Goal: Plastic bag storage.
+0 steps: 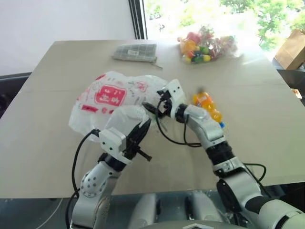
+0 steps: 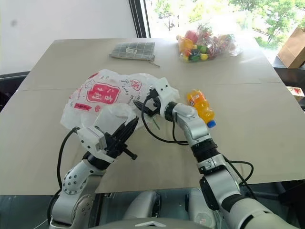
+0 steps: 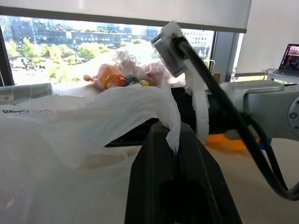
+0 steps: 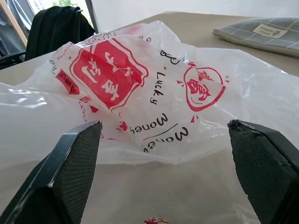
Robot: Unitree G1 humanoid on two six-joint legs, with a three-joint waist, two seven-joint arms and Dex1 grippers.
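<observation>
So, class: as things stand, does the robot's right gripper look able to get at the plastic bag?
Probably yes. The right gripper is open and faces the plastic bag directly, and nothing stands between its fingers and the film. The left gripper is shut on a fold nearer the robot, off to one side.

The plastic bag reads "Lucky Money" in black.

An upper-floor office or lab: a plain beige counter stands by tall windows looking over city blocks and treetops, with a roller blind above, an open laptop aside, and a dark chair nearby.
</observation>
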